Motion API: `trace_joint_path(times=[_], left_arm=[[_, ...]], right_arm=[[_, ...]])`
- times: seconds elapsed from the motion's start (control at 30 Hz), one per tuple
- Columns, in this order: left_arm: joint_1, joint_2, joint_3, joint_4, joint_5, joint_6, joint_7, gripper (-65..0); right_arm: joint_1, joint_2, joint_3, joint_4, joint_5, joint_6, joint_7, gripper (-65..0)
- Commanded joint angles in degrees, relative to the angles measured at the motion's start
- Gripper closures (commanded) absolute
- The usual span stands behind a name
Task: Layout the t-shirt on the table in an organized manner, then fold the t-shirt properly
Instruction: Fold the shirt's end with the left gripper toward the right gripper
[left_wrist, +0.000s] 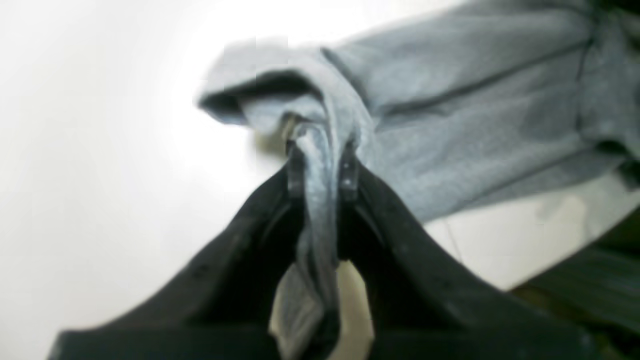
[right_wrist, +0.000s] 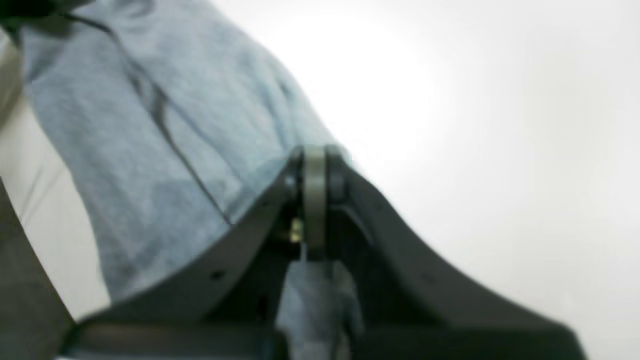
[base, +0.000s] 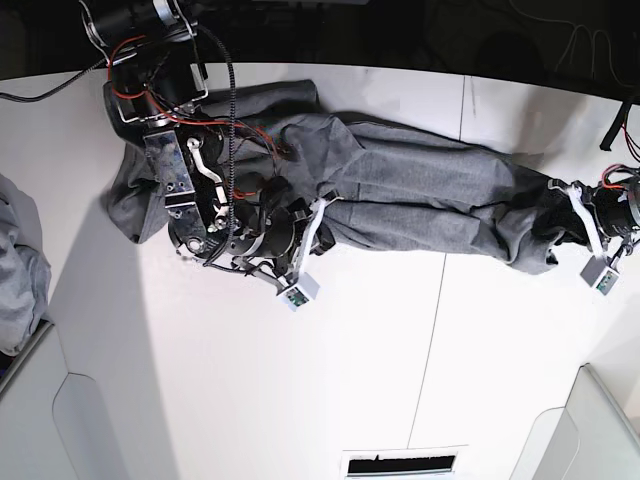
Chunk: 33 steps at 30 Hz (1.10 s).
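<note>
The heather-grey t-shirt (base: 420, 190) lies stretched out in a long wrinkled band across the far part of the white table (base: 200, 380), between my two grippers. In the base view my right gripper (base: 322, 210) grips it left of its middle, and my left gripper (base: 562, 212) grips its right end. The left wrist view shows my left gripper (left_wrist: 320, 167) shut on a bunched fold of the shirt (left_wrist: 475, 100) above the table (left_wrist: 100, 150). The right wrist view shows my right gripper (right_wrist: 315, 170) shut on the shirt's edge (right_wrist: 125, 150), with the table (right_wrist: 475, 125) beyond it.
A paler grey bundle of cloth (base: 15, 270) lies at the left edge. Light grey bins stand at the near left (base: 50, 420) and near right (base: 590, 430). A dark slot (base: 405, 463) sits at the near edge. A thin seam (base: 440, 300) crosses the table.
</note>
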Motion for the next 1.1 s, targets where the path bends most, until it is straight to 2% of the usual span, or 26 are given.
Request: trace_joint_path(times=[0.0, 0.13, 0.33, 0.5, 0.7, 0.73, 0.83, 0.97, 1.07], left_arm=[[0.55, 0.04, -0.46, 4.11, -0.85, -0.17, -0.96, 0.0], [2.71, 6.23, 0.17, 14.36, -0.83, -0.17, -0.94, 0.0], [2.73, 13.22, 7.93, 14.71, 3.89, -0.13, -2.60, 0.0], [2.25, 17.88, 12.87, 12.46, 7.30, -0.17, -3.69, 0.0], [2.08, 21.66, 14.93, 6.29, 7.85, -0.20, -6.14, 0.0], [1.99, 22.25, 14.93, 5.44, 7.80, -0.20, -6.14, -1.3], [1.97, 24.06, 14.95, 4.57, 7.72, -0.22, -6.14, -13.0], [1.79, 26.03, 15.58, 4.57, 7.58, -0.59, -6.19, -18.8], [1.81, 26.08, 18.10, 4.57, 7.67, -0.79, -6.21, -34.0]], right_arm=[[1.07, 0.72, 0.66, 1.07, 2.03, 0.35, 0.20, 0.0], [0.31, 5.16, 1.40, 1.07, 5.40, 0.46, 0.17, 0.0], [-1.01, 9.70, 1.99, 1.29, 8.41, 0.42, 0.13, 0.0], [-1.88, 9.92, 7.61, 2.23, 10.99, 1.38, 0.02, 0.0], [-1.92, 9.92, 17.97, 4.13, 17.49, 2.91, -3.76, 0.0], [-1.92, 9.92, 19.96, 4.59, 18.58, 3.54, -4.48, 0.0], [-1.90, 9.94, 25.81, 5.64, 21.64, 3.91, -6.58, 0.0], [-2.56, 11.30, 31.71, 5.92, 25.03, 3.91, -9.14, 0.0], [-4.87, 13.27, 34.84, 5.95, 28.04, 4.68, -9.29, 0.0]])
